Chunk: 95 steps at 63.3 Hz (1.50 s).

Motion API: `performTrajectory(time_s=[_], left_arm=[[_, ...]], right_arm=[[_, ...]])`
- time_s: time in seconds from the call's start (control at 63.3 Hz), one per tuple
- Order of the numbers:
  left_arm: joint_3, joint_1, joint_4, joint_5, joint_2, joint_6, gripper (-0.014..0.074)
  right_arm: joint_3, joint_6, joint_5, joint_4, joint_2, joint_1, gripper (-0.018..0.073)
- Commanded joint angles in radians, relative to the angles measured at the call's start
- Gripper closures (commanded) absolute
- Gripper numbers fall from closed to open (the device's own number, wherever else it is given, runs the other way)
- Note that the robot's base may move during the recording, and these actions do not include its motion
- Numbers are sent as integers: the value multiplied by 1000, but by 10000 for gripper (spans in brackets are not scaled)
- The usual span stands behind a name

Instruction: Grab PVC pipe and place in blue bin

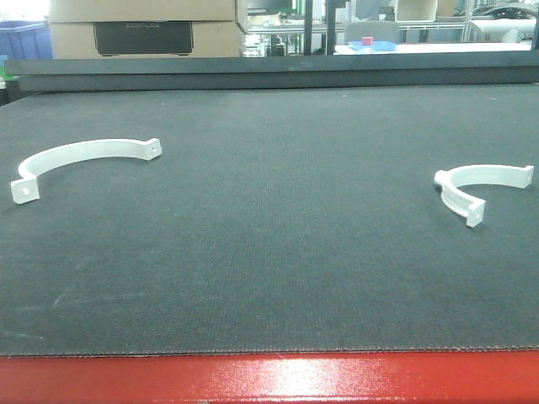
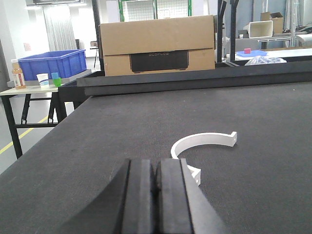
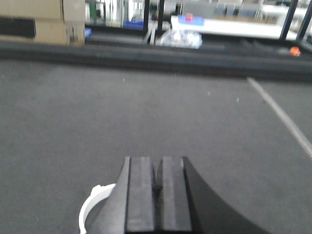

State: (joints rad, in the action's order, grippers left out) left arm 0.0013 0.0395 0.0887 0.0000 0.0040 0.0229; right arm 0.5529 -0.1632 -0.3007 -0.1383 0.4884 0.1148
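Two white half-ring parts lie flat on the black mat (image 1: 269,252). The left PVC piece (image 1: 88,150) sits on the mat's left side and the right PVC piece (image 1: 493,173) on its right side, well apart from each other. Neither arm appears in the front view.

The left gripper (image 2: 156,168) hovers low over the mat with its two dark fingers pressed together and nothing between them. The near end of the left PVC piece (image 2: 204,138) shows just right of its fingers; the arc and the far tab show clearly too.

The right wrist view is blurred. The right gripper (image 3: 157,168) also has its fingers closed against each other, empty. Only a sliver of the right PVC piece (image 3: 90,204) shows, partly behind the finger and cut off by the bottom edge.

The blue bin (image 2: 53,63) stands off the mat, past its far left corner, on a separate side table. In the front view only a corner of it (image 1: 21,38) shows. What it holds cannot be seen.
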Motion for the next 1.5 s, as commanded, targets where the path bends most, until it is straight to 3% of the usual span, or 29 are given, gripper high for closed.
performTrajectory(time_s=[0.0, 0.126, 0.316, 0.379, 0.458, 0.6, 0.821, 1.089, 1.484], left_arm=[[-1, -3, -3, -17, -4, -7, 707], [-1, -3, -3, -26, -4, -7, 707], [-1, -3, -9, -96, -4, -7, 707], [-1, -3, -54, -115, -4, -7, 707], [-1, -3, -171, -111, -4, -7, 707], [-7, -3, -223, -45, -4, -7, 707], [-224, -3, -244, 73, 21, -7, 707], [-439, -3, -218, 208, 342, -7, 707], [-609, -3, -181, 116, 808, -7, 707]], right_arm=[[48, -2, -8, -1, 67, 5, 720], [85, -2, -17, -1, 112, 1, 720], [87, -2, 127, -1, 117, 1, 720], [87, -2, 183, -1, 117, 1, 720], [87, -2, 215, -39, 117, 1, 720], [87, -2, 237, -61, 117, 1, 720], [87, -2, 164, -76, 127, 1, 720], [87, -2, 112, -76, 221, 1, 720], [158, -2, 46, -76, 349, 1, 720]])
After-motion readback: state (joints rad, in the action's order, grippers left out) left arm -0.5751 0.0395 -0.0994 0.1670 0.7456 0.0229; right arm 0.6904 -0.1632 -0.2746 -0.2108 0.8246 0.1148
